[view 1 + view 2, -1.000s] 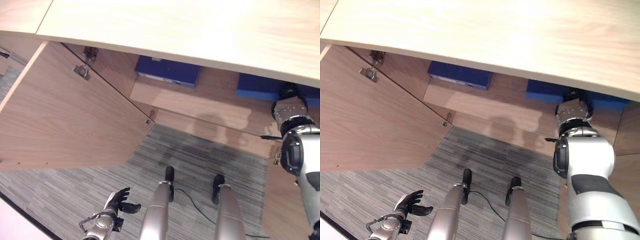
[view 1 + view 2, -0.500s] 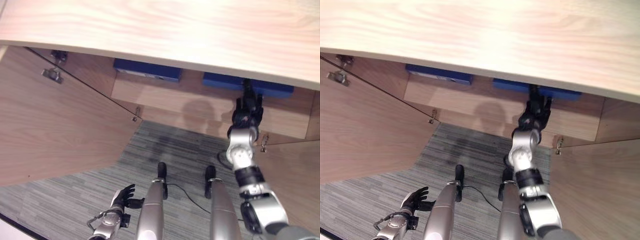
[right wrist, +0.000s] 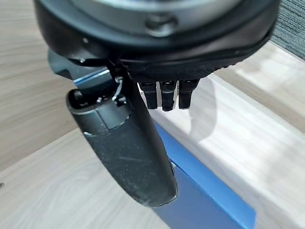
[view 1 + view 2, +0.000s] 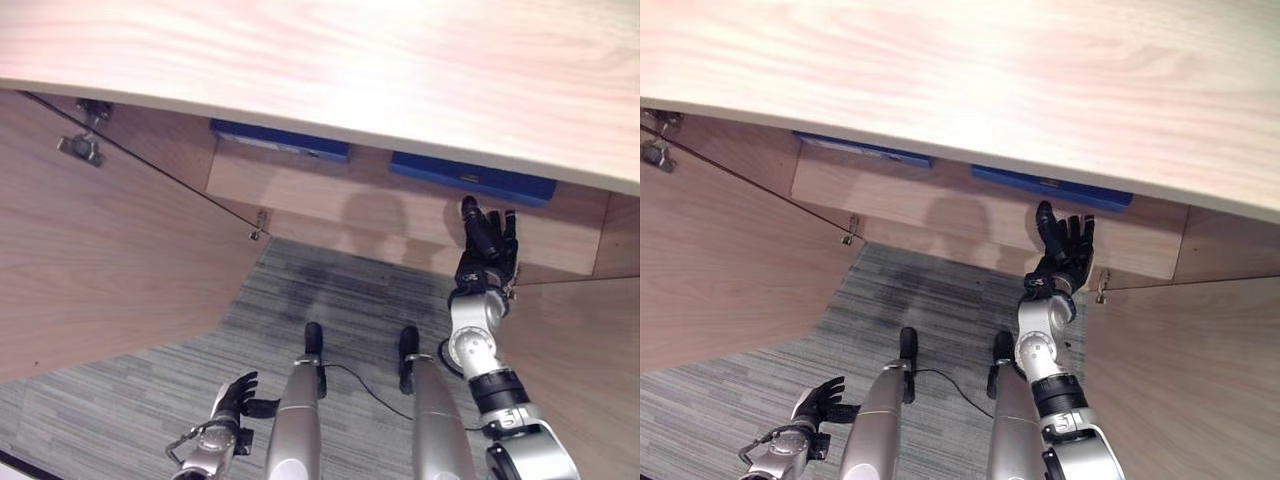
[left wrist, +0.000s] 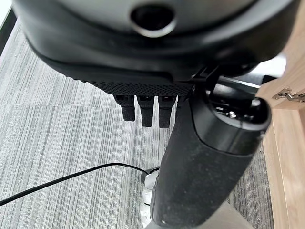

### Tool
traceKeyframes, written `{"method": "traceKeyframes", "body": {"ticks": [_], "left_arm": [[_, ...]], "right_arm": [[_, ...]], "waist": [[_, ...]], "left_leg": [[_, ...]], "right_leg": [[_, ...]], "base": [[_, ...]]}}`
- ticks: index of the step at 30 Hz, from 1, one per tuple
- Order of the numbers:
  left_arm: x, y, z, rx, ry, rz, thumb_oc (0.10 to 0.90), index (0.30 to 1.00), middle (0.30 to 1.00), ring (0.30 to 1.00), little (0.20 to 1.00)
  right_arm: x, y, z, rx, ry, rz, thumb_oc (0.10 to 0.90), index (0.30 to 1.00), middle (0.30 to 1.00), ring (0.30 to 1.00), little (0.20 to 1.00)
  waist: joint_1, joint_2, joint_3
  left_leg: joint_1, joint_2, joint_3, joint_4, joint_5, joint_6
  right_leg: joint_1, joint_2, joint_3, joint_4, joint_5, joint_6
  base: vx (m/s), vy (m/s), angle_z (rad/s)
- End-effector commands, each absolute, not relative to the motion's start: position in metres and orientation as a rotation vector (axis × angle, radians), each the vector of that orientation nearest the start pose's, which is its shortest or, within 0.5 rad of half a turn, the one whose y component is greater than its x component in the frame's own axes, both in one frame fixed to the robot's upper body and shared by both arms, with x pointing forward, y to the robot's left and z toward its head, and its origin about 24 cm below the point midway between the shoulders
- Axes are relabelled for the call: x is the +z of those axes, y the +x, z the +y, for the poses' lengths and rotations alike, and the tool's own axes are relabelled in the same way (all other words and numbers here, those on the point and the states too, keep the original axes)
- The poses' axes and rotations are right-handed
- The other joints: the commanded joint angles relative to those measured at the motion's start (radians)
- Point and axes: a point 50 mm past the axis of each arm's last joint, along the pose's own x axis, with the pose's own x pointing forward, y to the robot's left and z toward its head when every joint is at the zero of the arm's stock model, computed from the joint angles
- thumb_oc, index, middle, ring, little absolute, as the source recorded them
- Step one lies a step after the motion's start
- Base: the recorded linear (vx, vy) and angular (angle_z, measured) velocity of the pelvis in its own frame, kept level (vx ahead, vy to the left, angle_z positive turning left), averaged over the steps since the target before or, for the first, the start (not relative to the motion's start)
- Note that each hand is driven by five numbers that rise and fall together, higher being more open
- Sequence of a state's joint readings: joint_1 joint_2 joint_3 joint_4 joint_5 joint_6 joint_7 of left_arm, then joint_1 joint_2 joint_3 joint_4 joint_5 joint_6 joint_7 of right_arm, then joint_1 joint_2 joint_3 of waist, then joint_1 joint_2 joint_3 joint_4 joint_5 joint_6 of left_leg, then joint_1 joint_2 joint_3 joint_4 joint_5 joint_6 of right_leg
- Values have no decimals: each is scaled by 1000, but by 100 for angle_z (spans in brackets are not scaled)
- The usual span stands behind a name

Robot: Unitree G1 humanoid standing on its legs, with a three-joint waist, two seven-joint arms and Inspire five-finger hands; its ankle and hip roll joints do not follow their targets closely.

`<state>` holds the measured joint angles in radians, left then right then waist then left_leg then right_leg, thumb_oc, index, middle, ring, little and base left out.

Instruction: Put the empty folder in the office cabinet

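1. Cabinet (image 4: 330,215): open under the pale desktop (image 4: 400,70). The left door (image 4: 110,260) swings out toward 9 o'clock; the right door (image 4: 1180,370) stands out at 4 o'clock.
2. Two blue folders lie flat on the shelf (image 4: 940,205). The right folder (image 4: 470,178) is at 1 o'clock, the left folder (image 4: 280,140) at 11 o'clock, the two well apart.
3. Right hand (image 4: 1065,250): fingers straight and spread, holding nothing, raised just below the right folder's front edge and apart from it. In the right wrist view the folder (image 3: 205,191) lies past the thumb.
4. Left hand (image 4: 232,398): low at 7 o'clock over the grey carpet (image 4: 350,300), fingers relaxed, empty.
5. Handling, as a judgement: an empty folder should be light, stiff and flat, with a smooth and rather slippery cover. It is not fragile but apt to slide. Best hold is a pinch on the front edge or spine, thumb opposite the fingers.
6. The folder appears already placed inside.
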<state>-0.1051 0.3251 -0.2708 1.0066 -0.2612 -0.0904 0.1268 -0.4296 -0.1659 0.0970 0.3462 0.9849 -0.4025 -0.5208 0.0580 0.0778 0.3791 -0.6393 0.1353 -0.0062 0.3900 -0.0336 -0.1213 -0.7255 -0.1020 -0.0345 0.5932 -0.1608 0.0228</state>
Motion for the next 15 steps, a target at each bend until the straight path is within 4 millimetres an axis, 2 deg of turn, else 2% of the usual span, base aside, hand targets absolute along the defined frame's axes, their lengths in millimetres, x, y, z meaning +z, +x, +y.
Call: {"method": "traceKeyframes", "body": {"ticks": [1,6,7,8,9,11,13,14,15], "left_arm": [[-122,169,246,199,274,844,800,900,900,900,900],[-121,172,244,194,265,833,800,900,900,900,900],[-122,171,243,190,260,830,800,900,900,900,900],[-121,172,242,181,259,823,800,900,900,900,900],[-121,171,244,183,262,817,800,900,900,900,900],[-118,172,249,183,271,802,800,900,900,900,900],[-117,171,252,185,276,793,800,900,900,900,900],[-115,172,255,180,277,777,800,900,900,900,900],[-114,173,256,178,282,768,800,900,900,900,900]], "right_arm": [[116,312,-184,-369,810,-325,800,900,900,900,900],[110,305,-184,-332,744,-321,800,900,900,900,900],[109,301,-187,-315,697,-340,569,554,554,554,554],[108,302,-190,-315,644,-349,400,300,300,300,300],[104,300,-195,-328,600,-346,400,300,300,300,300],[108,303,-204,-324,373,-354,400,300,300,300,300],[121,307,-219,-349,25,-397,400,300,300,300,300],[132,313,-233,-390,-227,-425,400,300,300,300,300],[139,316,-240,-413,-331,-441,400,300,300,300,300]], "waist": [[-12,27,8],[-17,24,10],[-20,23,12],[-21,23,13],[-23,22,15],[-23,20,14],[-20,20,13],[-14,21,12],[-10,22,12]], "left_leg": [[69,-28,0,-23,-86,17],[78,-27,1,-29,-84,17],[81,-27,2,-31,-84,18],[86,-27,3,-35,-83,17],[88,-26,2,-36,-83,17],[91,-25,1,-38,-80,16],[93,-25,-2,-39,-80,16],[94,-25,-6,-38,-80,16],[92,-25,-8,-37,-80,16]], "right_leg": [[111,-27,-26,-36,-67,65],[118,-28,-25,-40,-66,67],[121,-27,-24,-41,-66,68],[124,-28,-25,-44,-67,69],[124,-28,-27,-43,-68,70],[126,-29,-27,-45,-67,71],[131,-30,-30,-48,-69,72],[133,-31,-32,-48,-70,74],[135,-32,-34,-48,-71,76]], "base": [[0,0,0],[0,0,0],[0,0,0],[0,0,0],[0,0,0],[12,-1,2],[25,-16,5],[27,-35,3],[24,-33,3]]}}
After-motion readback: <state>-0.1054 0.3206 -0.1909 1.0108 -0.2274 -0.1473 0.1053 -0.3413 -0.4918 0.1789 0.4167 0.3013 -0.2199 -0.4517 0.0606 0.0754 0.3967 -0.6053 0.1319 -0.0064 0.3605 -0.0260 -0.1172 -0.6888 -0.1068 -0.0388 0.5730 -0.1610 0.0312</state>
